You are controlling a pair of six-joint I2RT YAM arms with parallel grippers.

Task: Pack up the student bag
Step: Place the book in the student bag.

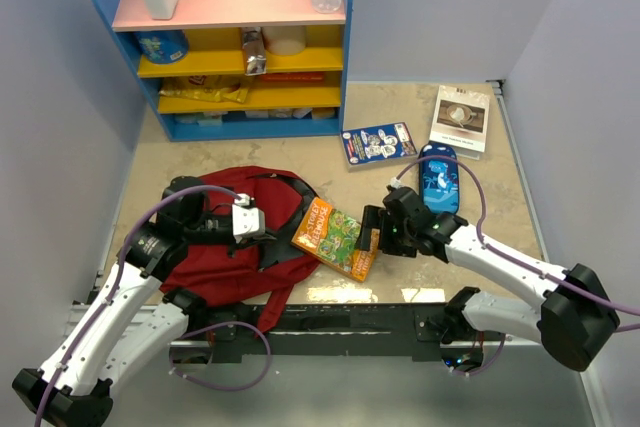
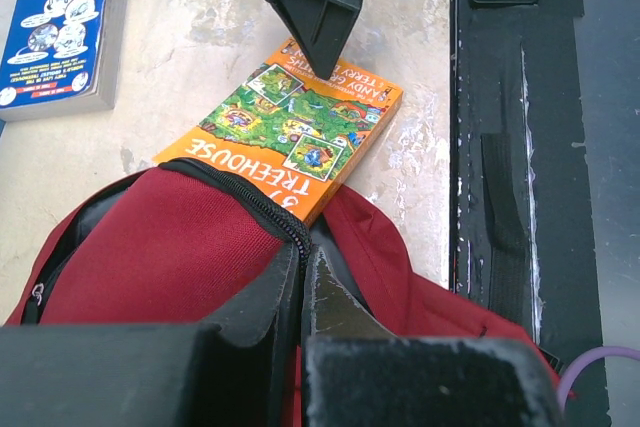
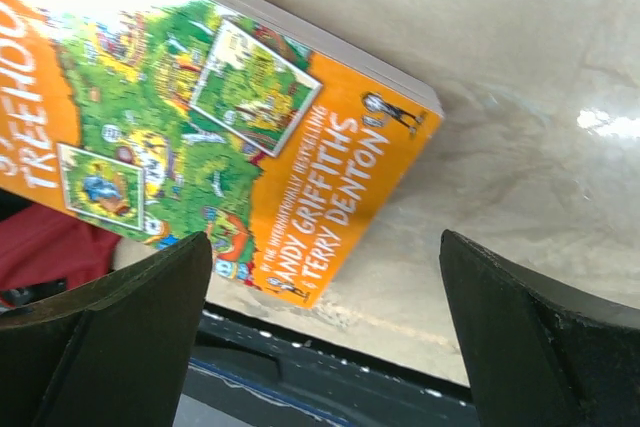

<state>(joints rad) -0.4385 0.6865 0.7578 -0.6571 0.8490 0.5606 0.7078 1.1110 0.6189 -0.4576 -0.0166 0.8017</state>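
Broadly, my work surface is one flat table (image 1: 380, 107) with a beige, marbled, slightly glossy top. At its far left stands one shelf unit (image 1: 348, 47): a blue frame with rounded corners, one pink board and two yellow boards. One student bag (image 1: 215, 267) lies at the near left of the table, partly under my left arm. It is soft dark red fabric with a rounded outline, black-edged straps and a black toothed zip (image 2: 255, 207) along its open mouth.

I count three books, all thin rectangular paperbacks with glossy covers:
- The orange book (image 1: 338, 237) has one end resting on the edge of the bag's mouth, and the other end flat on the table.
- The blue book (image 1: 378, 143) lies well apart, further back.
- The pale book (image 1: 461, 117) lies at the far right.

One blue pencil case (image 1: 438, 177), oblong with rounded ends, lies between the pale book and my right arm.

The left gripper (image 2: 305, 267) is clamped tight, with its black fingers pinched on the bag's fabric at the zip edge. The right gripper (image 3: 325, 247) is released, with its jaws spread wide either side of the orange book's outer corner, and it grasps nothing. I cannot tell whether a finger touches the cover.
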